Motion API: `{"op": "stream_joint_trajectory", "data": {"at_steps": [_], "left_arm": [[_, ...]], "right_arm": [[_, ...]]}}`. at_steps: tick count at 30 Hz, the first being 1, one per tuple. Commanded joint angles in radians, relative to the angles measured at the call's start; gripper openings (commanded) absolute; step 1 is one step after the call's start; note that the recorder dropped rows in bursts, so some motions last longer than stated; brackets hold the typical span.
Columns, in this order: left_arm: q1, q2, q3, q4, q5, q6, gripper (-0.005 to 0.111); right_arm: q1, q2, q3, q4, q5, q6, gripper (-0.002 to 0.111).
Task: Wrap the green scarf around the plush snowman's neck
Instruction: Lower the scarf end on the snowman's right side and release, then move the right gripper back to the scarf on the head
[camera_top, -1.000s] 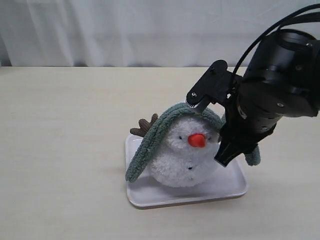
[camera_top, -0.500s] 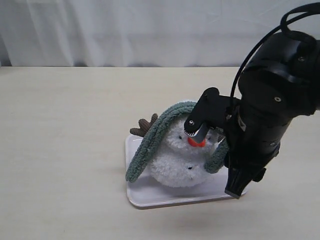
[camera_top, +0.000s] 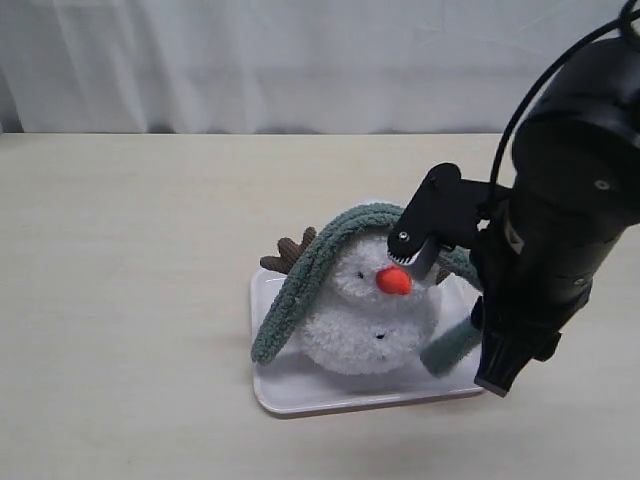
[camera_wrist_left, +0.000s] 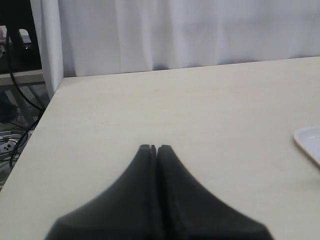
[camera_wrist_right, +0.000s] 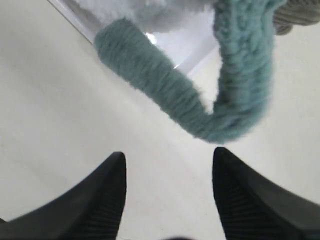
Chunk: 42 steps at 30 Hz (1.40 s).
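Note:
The plush snowman (camera_top: 365, 320) stands on a white tray (camera_top: 300, 390). The green scarf (camera_top: 305, 275) lies over the top of its head, not in the neck crease. One end hangs down the left side to the tray. The other end folds at the tray's front right corner (camera_top: 450, 345). My right gripper (camera_top: 492, 376) is beside that fold; in the right wrist view the gripper (camera_wrist_right: 169, 152) is open and empty, with the scarf's fold (camera_wrist_right: 220, 125) just beyond its fingertips. My left gripper (camera_wrist_left: 154, 148) is shut over bare table.
A brown corduroy arm (camera_top: 290, 252) sticks out behind the scarf on the left. The tray's corner (camera_wrist_left: 310, 142) shows in the left wrist view. The table's edge (camera_wrist_left: 45, 115) and a white curtain (camera_top: 250, 60) bound the scene.
The right arm has moved to the right in front of the snowman. The scarf's right end has dropped lower, to the tray's front right corner.

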Motion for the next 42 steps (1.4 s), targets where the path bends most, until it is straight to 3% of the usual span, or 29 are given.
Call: {"op": "stream_joint_trajectory", "data": {"at_steps": [1, 16, 19, 23, 27, 32, 36, 42], "left_arm": [[-0.007, -0.003, 0.003, 0.000, -0.010, 0.002, 0.000], [-0.007, -0.003, 0.003, 0.000, -0.010, 0.002, 0.000], [-0.007, -0.003, 0.003, 0.000, -0.010, 0.002, 0.000], [-0.007, -0.003, 0.003, 0.000, -0.010, 0.002, 0.000], [-0.007, -0.003, 0.003, 0.000, -0.010, 0.002, 0.000], [-0.007, -0.003, 0.003, 0.000, -0.010, 0.002, 0.000], [-0.007, -0.003, 0.003, 0.000, -0.010, 0.002, 0.000], [-0.007, -0.003, 0.003, 0.000, -0.010, 0.002, 0.000]], "right_arm": [[-0.006, -0.082, 0.000, -0.006, 0.005, -0.010, 0.050], [-0.006, -0.170, 0.025, 0.112, -0.416, 0.030, 0.050], [-0.006, -0.165, 0.034, 0.070, -0.454, 0.054, 0.049], [-0.024, -0.136, 0.034, -0.083, -0.456, 0.299, 0.048], [-0.065, -0.097, 0.032, -0.083, -0.468, 0.303, 0.043], [-0.102, -0.054, -0.059, 0.054, -0.381, 0.159, 0.041], [-0.162, -0.043, -0.182, 0.282, -0.286, -0.059, 0.041], [-0.224, -0.023, -0.204, 0.582, -0.260, -0.361, 0.041]]}}
